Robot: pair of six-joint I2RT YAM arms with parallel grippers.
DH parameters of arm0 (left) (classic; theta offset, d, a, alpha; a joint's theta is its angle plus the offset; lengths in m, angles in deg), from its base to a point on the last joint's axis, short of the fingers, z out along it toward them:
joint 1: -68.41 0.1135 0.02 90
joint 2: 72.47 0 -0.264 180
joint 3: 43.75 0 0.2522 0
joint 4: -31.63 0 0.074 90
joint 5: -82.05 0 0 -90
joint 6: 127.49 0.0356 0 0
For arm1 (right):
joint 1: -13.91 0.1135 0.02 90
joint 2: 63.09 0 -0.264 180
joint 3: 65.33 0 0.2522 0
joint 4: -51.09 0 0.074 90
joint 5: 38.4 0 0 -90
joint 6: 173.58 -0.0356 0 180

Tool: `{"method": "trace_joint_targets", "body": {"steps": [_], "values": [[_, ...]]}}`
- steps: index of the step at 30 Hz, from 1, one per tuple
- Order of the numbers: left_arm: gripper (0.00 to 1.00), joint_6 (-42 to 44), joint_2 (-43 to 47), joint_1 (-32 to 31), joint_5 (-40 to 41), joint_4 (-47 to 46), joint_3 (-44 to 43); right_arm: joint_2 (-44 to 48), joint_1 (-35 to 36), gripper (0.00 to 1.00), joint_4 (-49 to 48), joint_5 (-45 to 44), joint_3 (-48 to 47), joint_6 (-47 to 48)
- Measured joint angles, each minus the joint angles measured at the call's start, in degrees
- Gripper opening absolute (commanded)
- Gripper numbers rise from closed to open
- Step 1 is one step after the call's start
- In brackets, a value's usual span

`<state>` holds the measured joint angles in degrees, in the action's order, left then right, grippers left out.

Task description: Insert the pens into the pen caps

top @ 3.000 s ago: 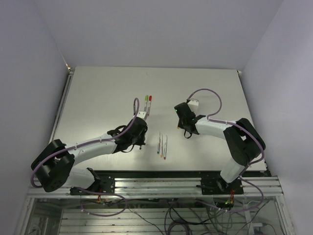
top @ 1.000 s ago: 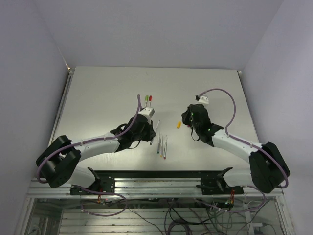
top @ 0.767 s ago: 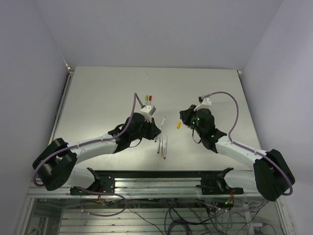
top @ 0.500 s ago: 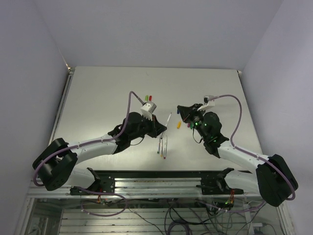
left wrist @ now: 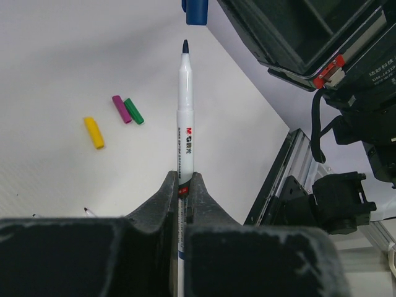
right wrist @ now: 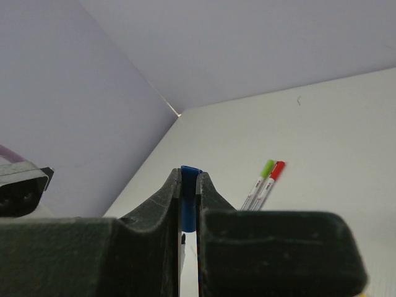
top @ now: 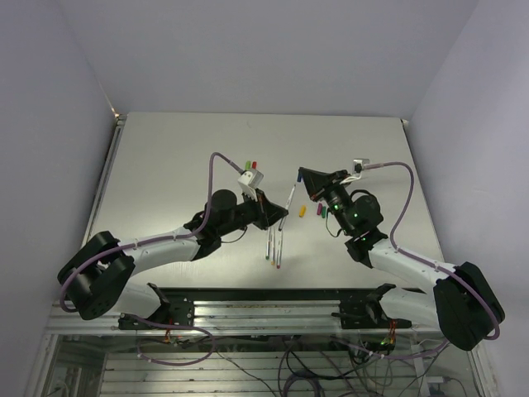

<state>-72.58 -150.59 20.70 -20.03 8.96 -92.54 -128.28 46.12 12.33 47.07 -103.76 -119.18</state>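
My left gripper [left wrist: 184, 179] is shut on a white pen [left wrist: 185, 111] and holds it off the table. The pen's dark blue tip points at a blue pen cap [left wrist: 197, 9] just beyond it, with a small gap between them. That blue cap [right wrist: 189, 185] is pinched in my right gripper [right wrist: 189, 179], which is shut. From above, the left gripper [top: 278, 212] and the right gripper [top: 300, 176] face each other over the table's middle, the pen [top: 290, 197] between them. Yellow [left wrist: 94, 132], purple [left wrist: 121, 109] and green [left wrist: 133, 111] caps lie loose on the table.
Three uncapped pens [top: 274, 246] lie side by side near the front edge. Two capped pens, green [right wrist: 262, 176] and red [right wrist: 273, 176], lie together farther back. The right arm's body [left wrist: 322, 49] fills the upper right of the left wrist view.
Both arms have risen and turned toward each other. The left gripper has carried the pen up and to the right. Its tip now sits just short of the blue cap.
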Motion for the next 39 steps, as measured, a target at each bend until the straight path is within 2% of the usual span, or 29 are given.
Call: {"method": "trace_joint_targets", "body": {"steps": [39], "values": [[0.07, -1.6, -1.0, 0.0, -0.7, -2.8, 0.0, -2.3, 0.9, 0.00, -4.5, 0.9, 1.5, -2.0]]}}
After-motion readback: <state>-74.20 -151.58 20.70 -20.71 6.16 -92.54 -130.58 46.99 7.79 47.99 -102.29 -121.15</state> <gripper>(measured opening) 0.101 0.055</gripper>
